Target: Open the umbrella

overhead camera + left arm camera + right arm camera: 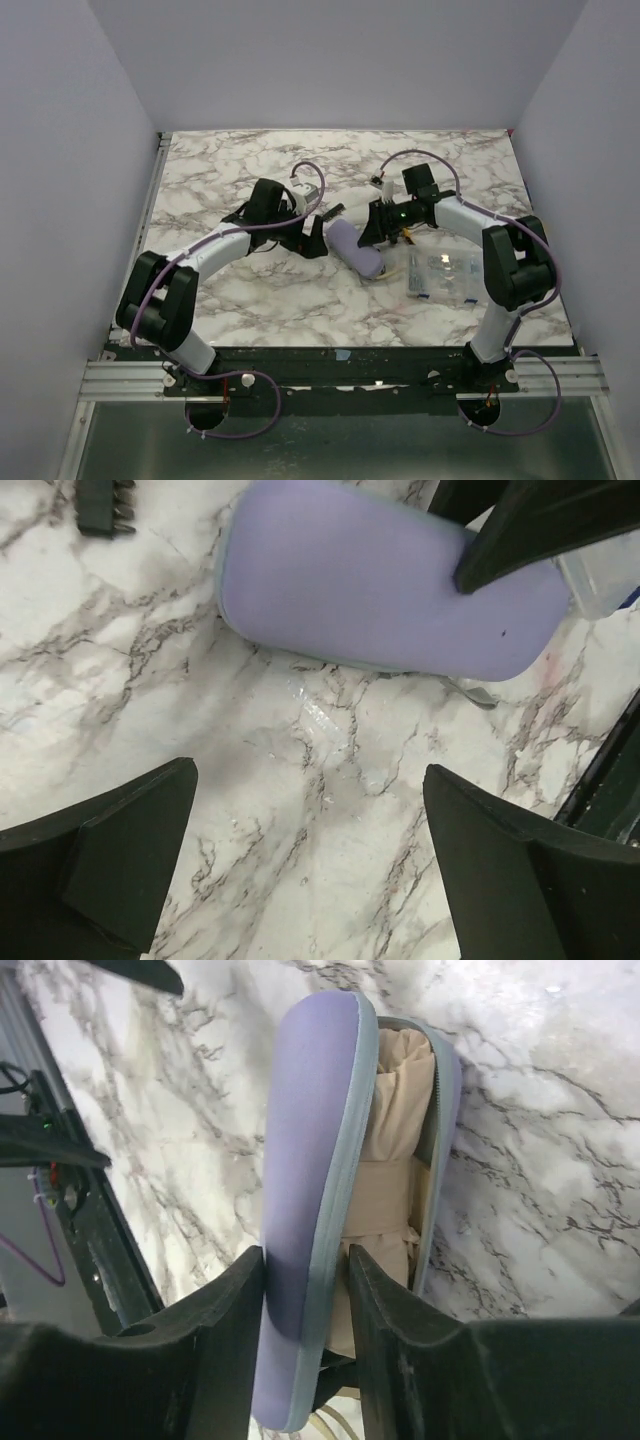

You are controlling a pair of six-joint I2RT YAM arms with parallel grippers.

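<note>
The umbrella (355, 248) lies in the middle of the table inside its pale lavender sleeve. In the right wrist view the sleeve is unzipped: its upper flap (305, 1160) stands up, and the folded beige canopy (395, 1160) shows inside. My right gripper (305, 1252) is partly open around that flap, one finger on each side; from above it (368, 232) sits at the sleeve's far end. My left gripper (308, 770) is open and empty over bare marble, just short of the sleeve (380, 590); from above it (312, 240) is to the sleeve's left.
A clear plastic box (440, 272) with small items lies right of the umbrella and also shows in the left wrist view (610, 575). A black bit holder (332, 210) lies behind the sleeve, also in the left wrist view (105, 505). Grey walls enclose the table.
</note>
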